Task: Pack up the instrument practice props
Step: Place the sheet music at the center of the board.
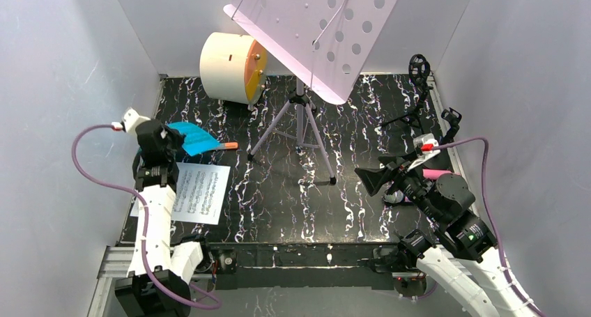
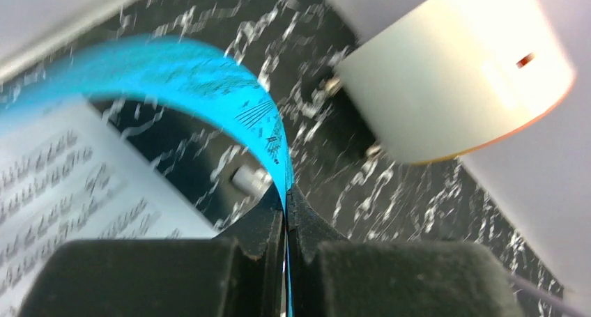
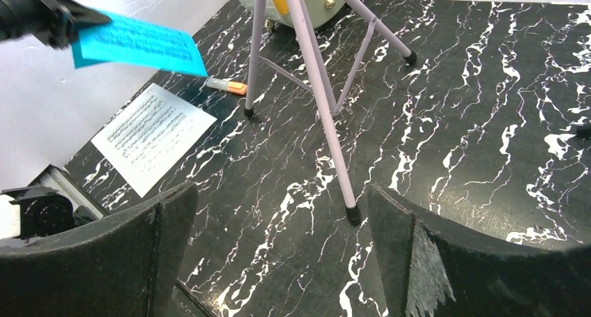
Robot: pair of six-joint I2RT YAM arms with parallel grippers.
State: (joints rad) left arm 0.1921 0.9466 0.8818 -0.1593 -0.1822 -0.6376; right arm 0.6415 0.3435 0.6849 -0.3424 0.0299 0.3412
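Left hand (image 2: 286,195) — tight on blue page (image 2: 174,73)

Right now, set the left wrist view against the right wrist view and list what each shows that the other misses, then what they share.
Left wrist only: the left gripper up close, shut on the edge of the curling blue page, and the cream side of the drum. Right wrist only: the right gripper wide open and empty, and the lilac tripod legs standing on the black marbled table. Both: the blue page, the white sheet-music page lying flat, part of the drum, and the table.
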